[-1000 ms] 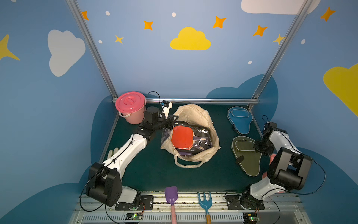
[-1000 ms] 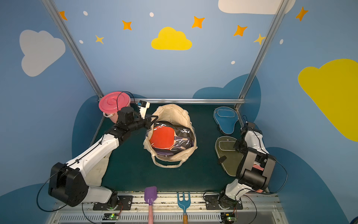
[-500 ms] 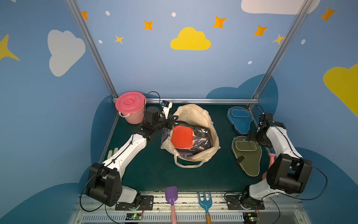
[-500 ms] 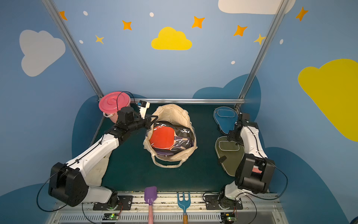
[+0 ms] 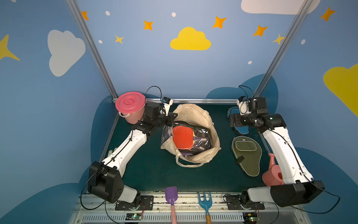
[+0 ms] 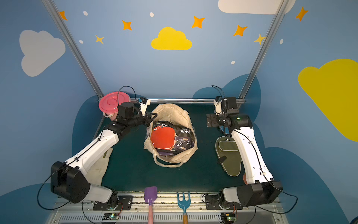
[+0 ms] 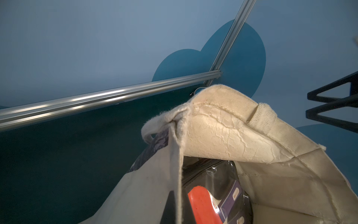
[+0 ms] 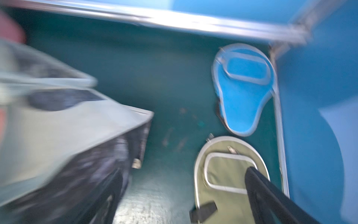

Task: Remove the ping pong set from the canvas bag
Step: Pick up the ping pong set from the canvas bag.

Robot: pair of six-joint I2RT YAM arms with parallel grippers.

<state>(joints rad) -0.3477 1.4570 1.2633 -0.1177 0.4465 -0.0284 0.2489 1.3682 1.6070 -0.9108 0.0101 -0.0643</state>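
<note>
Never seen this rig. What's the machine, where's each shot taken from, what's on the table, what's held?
Two white robot arms, each ending in a two-finger gripper, stand at the near edge of a green table. The two wide pictures come from one stereo camera overhead, so they nearly match. The other two come from a camera on each wrist; the right one is blurred. Mid-table sits a cream canvas bag with a clear-packed red paddle on top inside. A blue paddle cover and an olive paddle cover lie outside it, by the right arm. Also there: pink lidded bucket, purple toy shovel, blue toy rake, pink watering can. The left gripper is shut on the bag's rim, seemingly holding it open. The right gripper is open and empty, above the blue cover.
</note>
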